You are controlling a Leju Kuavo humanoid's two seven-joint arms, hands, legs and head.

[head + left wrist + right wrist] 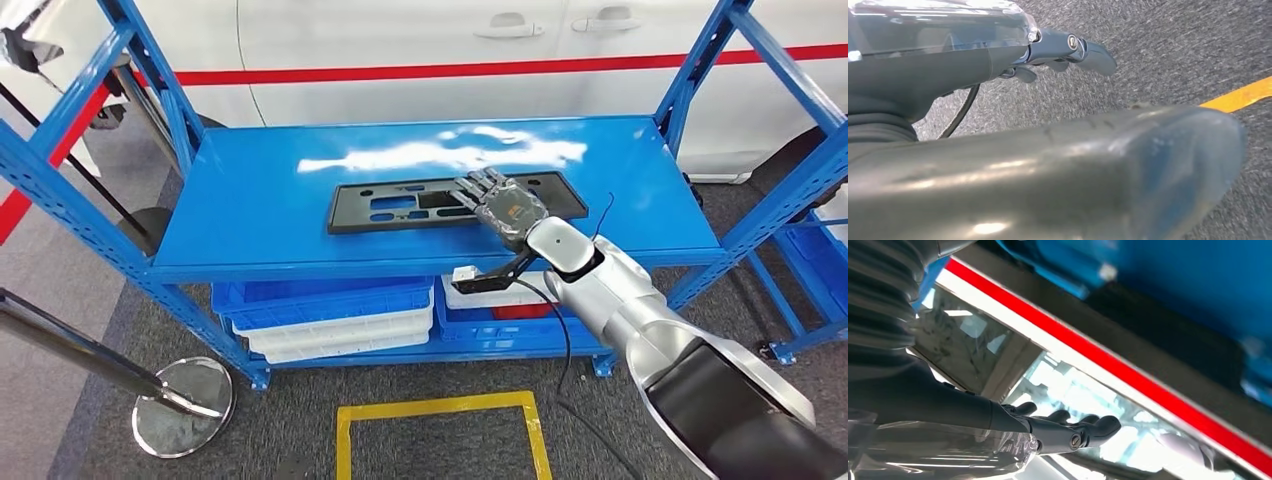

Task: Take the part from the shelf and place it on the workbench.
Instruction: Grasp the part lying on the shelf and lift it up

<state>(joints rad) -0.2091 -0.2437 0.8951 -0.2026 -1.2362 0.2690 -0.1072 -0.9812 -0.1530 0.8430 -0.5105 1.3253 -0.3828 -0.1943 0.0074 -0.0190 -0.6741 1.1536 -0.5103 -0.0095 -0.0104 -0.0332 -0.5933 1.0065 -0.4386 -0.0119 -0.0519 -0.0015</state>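
Tilted mid-shelf (250,215), the black part (400,205) sits under the right hand's (500,203) spread, empty fingers.

glossy blue painted metal shelf (260,215): smooth, mirrors white glare at far side | long flat black plastic part (400,205): matt, cut-outs | brushed silver metal right arm (620,300): satin sheen | dark right hand (497,205): semi-gloss plastic and metal | grey carpet floor (300,420): rough, fibrous | polished chrome round stanchion base (185,405), near left: mirror-bright
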